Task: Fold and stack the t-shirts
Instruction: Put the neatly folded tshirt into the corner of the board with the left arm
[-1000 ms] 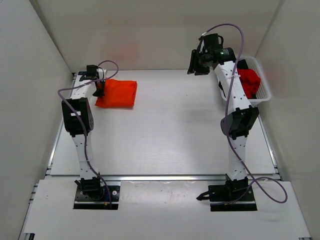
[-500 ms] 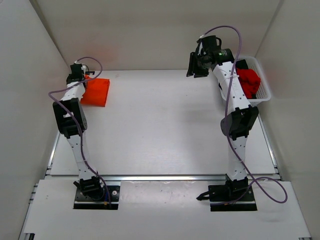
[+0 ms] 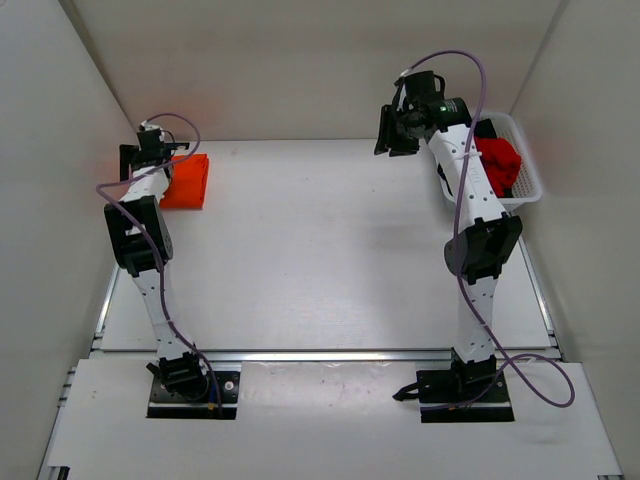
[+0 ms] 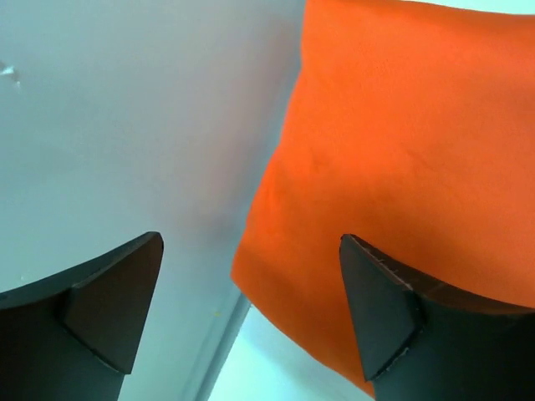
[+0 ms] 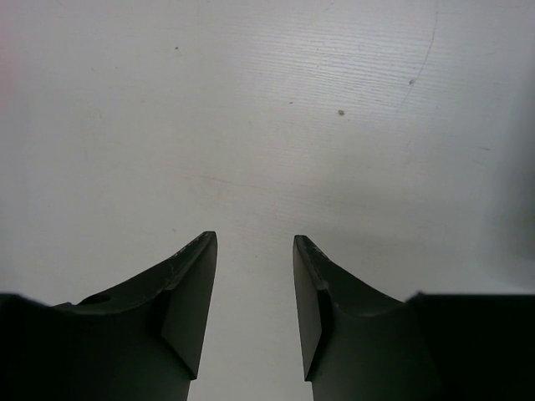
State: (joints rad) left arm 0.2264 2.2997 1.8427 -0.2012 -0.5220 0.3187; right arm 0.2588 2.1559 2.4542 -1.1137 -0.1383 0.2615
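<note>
The bright orange t-shirt (image 3: pixel 187 182) lies folded at the far left corner of the table, next to the left wall. My left gripper (image 3: pixel 150 158) hovers at its left end, open wide and holding nothing. In the left wrist view the orange t-shirt (image 4: pixel 401 150) fills the upper right, and its corner lies below the spread left gripper (image 4: pixel 251 238). The red t-shirt (image 3: pixel 497 165) sits bunched in the white basket (image 3: pixel 528 178) at the far right. My right gripper (image 3: pixel 398 128) hangs raised beside the basket; the right wrist view shows the right gripper (image 5: pixel 255 236) partly open and empty.
White walls close in the table on the left, back and right. A metal rail (image 3: pixel 330 355) runs along the near edge in front of the arm bases. The right arm's purple cable (image 3: pixel 478 80) loops above the basket.
My left gripper carried the folded orange t-shirt leftward to the far left corner, then opened and let it go. The right arm has barely moved.
</note>
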